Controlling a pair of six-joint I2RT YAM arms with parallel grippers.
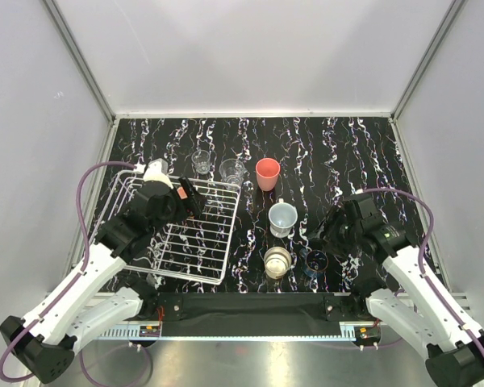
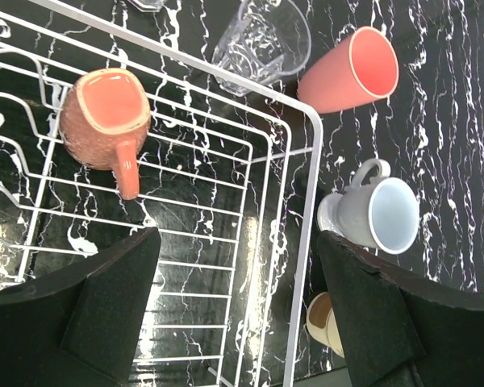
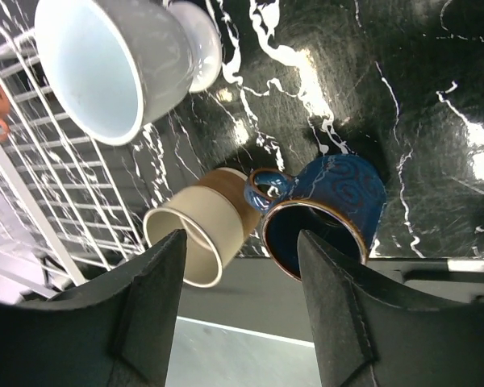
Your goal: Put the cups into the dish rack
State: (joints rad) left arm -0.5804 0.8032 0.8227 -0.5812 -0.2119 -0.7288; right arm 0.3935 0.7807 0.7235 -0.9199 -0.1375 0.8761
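Cups: salmon mug (image 2: 105, 117) sits in white wire dish rack (image 2: 310, 161); two clear glasses (image 1: 231, 171), coral-red tumbler (image 1: 267, 172), pale blue-white mug (image 1: 282, 218), beige cup (image 1: 277, 261), dark blue cup (image 1: 316, 261) await; left gripper (image 2: 238, 266), right gripper (image 3: 240, 250) wide, empty.

Seven cups (image 1: 282, 218), one dish rack (image 1: 198, 250)

The top cam is sitting high up at the near side of the table (image 1: 371, 153), looking down and forward over the whole thing. The left wrist cam is hanging close over the dish rack (image 2: 305, 242), pointing at a slant down at one corner. The right wrist cam is sitting low and really close, peering at the dark blue cup (image 3: 339, 197) and beige cup (image 3: 198, 230). Both wrist views are sharing the pale blue-white mug (image 2: 383, 214), and the top view is catching it too.
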